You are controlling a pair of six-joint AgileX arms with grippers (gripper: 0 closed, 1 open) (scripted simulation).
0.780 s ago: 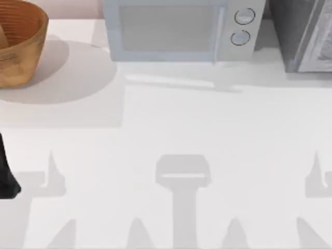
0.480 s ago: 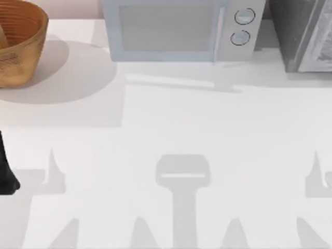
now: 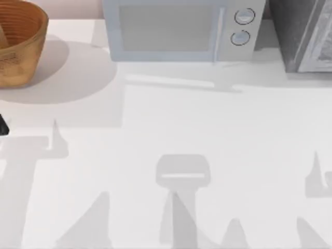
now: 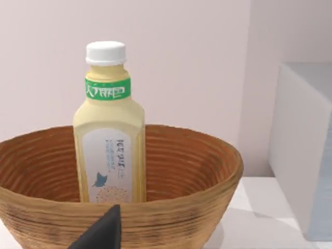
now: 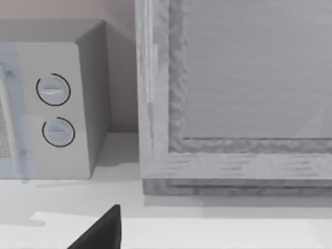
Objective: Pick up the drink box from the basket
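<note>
A rendered kitchen-like setting. A boxy white microwave (image 3: 179, 30) with two round dials stands at the back of a plain white tabletop (image 3: 207, 135), against a pale pink wall. A round orange-brown woven wooden basket (image 4: 155, 207) sits just beyond the left claw (image 4: 104, 233).

The left arm (image 3: 2, 126) shows in the top view as a small dark piece at the table's left edge, on the near side of the basket (image 3: 18, 41) and a little apart from it. In the left wrist view, 1 dark finger (image 4: 101, 232) of the left gripper juts up in front of the basket's near wall, pointed toward it. In the right wrist view, 1 dark finger (image 5: 101, 231) of the right gripper rises over the tabletop, well apart from the basket.
</note>
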